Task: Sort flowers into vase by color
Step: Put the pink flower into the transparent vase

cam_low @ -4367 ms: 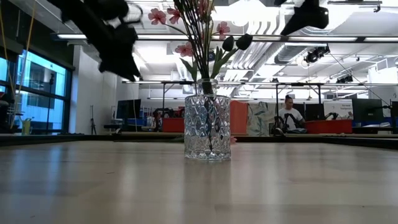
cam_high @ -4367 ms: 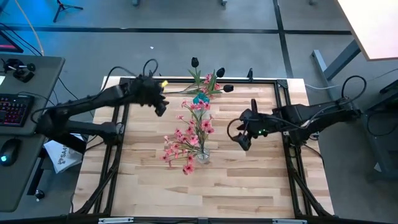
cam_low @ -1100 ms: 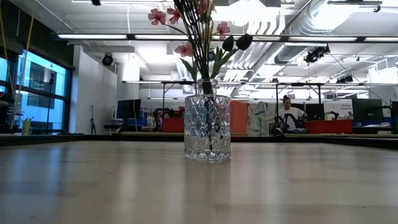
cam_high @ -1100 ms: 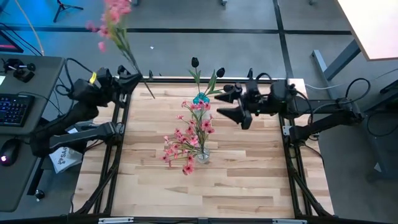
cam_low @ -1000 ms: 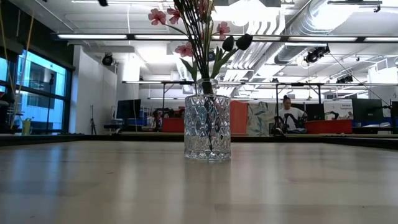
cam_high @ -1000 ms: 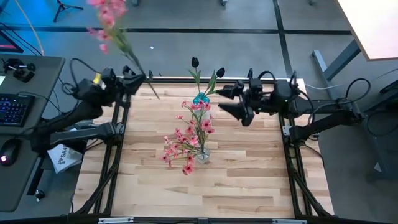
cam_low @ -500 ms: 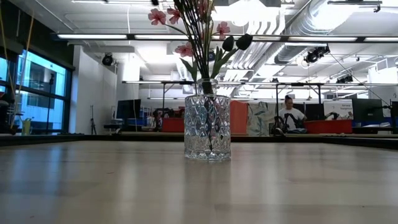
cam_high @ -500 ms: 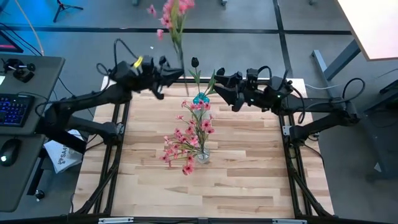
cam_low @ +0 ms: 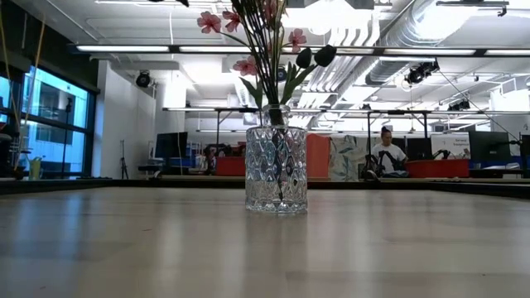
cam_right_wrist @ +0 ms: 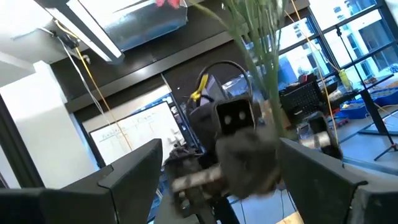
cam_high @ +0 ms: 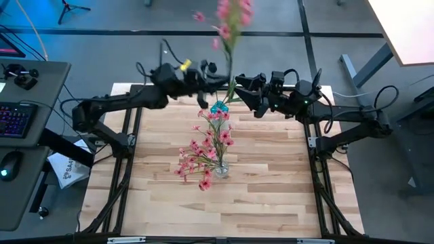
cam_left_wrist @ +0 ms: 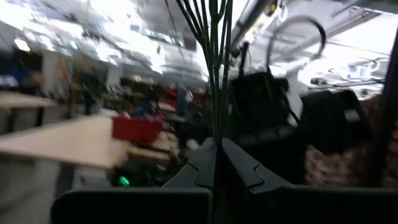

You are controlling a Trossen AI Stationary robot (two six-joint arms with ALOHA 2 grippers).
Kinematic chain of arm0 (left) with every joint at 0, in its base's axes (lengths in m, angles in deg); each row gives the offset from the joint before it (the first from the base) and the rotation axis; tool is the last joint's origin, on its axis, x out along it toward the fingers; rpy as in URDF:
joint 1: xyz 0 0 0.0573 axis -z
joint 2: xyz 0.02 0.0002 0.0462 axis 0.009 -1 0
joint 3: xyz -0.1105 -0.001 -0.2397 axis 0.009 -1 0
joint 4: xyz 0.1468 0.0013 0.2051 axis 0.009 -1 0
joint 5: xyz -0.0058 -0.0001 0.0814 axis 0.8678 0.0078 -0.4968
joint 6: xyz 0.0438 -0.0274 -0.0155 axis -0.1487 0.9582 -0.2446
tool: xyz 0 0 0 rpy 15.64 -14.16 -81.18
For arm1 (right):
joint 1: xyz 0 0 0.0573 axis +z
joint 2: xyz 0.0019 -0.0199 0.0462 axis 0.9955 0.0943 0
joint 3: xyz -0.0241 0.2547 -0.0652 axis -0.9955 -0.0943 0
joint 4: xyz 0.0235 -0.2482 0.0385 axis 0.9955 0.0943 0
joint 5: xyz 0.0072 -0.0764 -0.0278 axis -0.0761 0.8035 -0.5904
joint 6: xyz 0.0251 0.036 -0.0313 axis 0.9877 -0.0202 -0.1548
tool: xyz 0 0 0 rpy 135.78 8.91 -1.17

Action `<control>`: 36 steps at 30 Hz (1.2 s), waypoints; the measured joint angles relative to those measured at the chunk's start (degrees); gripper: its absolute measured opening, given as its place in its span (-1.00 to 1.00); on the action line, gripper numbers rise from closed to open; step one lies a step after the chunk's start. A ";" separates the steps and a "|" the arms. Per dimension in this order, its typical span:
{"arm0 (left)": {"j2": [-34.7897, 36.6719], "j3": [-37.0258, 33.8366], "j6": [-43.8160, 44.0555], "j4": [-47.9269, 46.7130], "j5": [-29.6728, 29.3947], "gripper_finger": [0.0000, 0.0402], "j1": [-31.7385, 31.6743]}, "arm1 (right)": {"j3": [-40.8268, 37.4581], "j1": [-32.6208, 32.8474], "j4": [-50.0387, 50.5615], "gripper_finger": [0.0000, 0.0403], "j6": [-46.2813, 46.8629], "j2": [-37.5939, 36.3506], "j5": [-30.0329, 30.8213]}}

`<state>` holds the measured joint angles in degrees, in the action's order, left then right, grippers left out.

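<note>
A clear cut-glass vase (cam_low: 276,170) stands mid-table (cam_high: 222,169) and holds pink blossom sprays (cam_high: 200,161) and black buds (cam_low: 315,56). Above the far edge, my left gripper (cam_high: 211,81) is shut on another pink spray (cam_high: 230,17), whose blossoms stand high over it. My right gripper (cam_high: 247,95) hangs open just right of it, facing it, with nothing between its fingers (cam_right_wrist: 134,171). In the right wrist view the left gripper (cam_right_wrist: 244,149) and the held stems (cam_right_wrist: 268,59) show close ahead. My left gripper pinches the spray's bundle of thin green stems (cam_left_wrist: 215,118) between its two fingers, on the lower stretch of the stems. The fingers come roughly level from the table's left and lie across the stems. The spray stands upright above the fingers, lifted clear of table and vase.
Flowers standing in the vase lean toward the far edge, right below both grippers. A small cyan thing (cam_high: 218,107) shows among them. Black frame rails (cam_high: 129,156) run along the table's sides. Bare wood (cam_high: 224,210) lies near the front edge.
My left gripper has carried the pink spray along the far edge toward the table's right, from over the far left corner to just beside my right gripper; the spray has stayed upright. My right gripper has edged a little left and farther, still open.
</note>
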<state>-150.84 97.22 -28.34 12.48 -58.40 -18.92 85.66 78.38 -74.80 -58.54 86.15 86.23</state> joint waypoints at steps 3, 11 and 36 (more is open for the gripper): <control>-1.30 0.00 1.08 -0.58 -0.01 -1.00 2.16 | 0.00 -1.82 0.18 0.54 0.01 -0.01 -2.62; -0.53 0.07 1.28 -0.46 -0.76 -1.00 3.46 | 0.00 -6.48 3.71 0.50 -0.47 -1.35 -7.56; -1.08 0.07 3.16 -8.25 2.69 -1.00 3.19 | 0.04 -7.66 7.53 -0.25 -1.50 1.65 -12.26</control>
<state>-151.92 97.28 -25.18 4.22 -55.71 -15.73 85.70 70.72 -67.27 -60.04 87.80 73.97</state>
